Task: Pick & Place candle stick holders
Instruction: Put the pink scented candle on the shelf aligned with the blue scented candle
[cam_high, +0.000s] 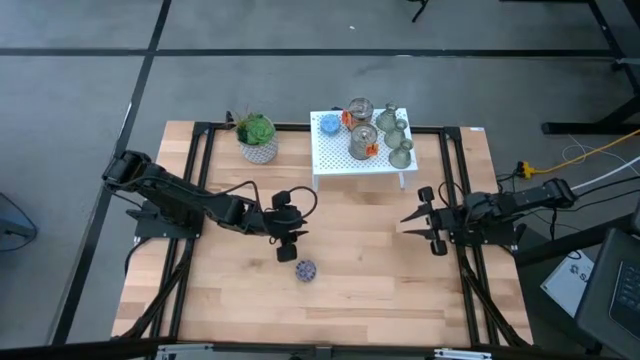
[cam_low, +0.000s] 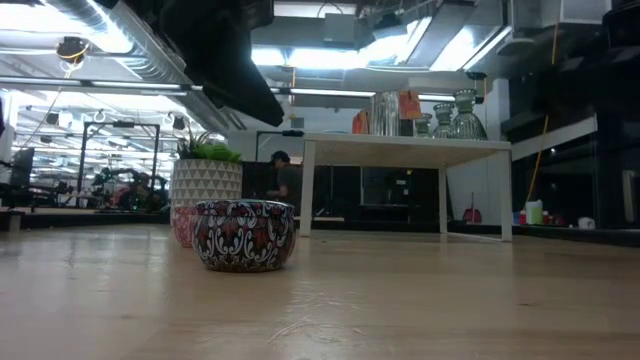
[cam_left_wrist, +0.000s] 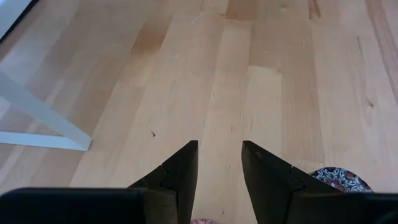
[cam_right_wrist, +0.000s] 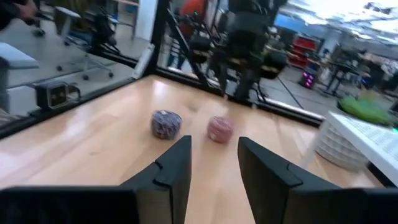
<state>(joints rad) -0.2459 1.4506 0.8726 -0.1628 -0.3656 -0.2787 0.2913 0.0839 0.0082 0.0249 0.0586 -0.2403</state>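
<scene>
Currently the holders stand clustered on the right end of the small white stand at the back of the table, beside a blue disc and a glass jar. None is gripped yet.

Right gripper hovers just in front of the stand's right leg, jaws part-open, holding nothing. It is the nearer arm, so use it for the pick. Left gripper sits mid-table close to a patterned tin; jaws part-open, empty. Leave it parked.

Advice for the reach: lift before you go forward, since the stand top is raised. The holders crowd each other, so take the front-most one first. Come down over its narrow top, centre the jaws, then close. Watch the neighbours; a sideways nudge likely topples them.
</scene>
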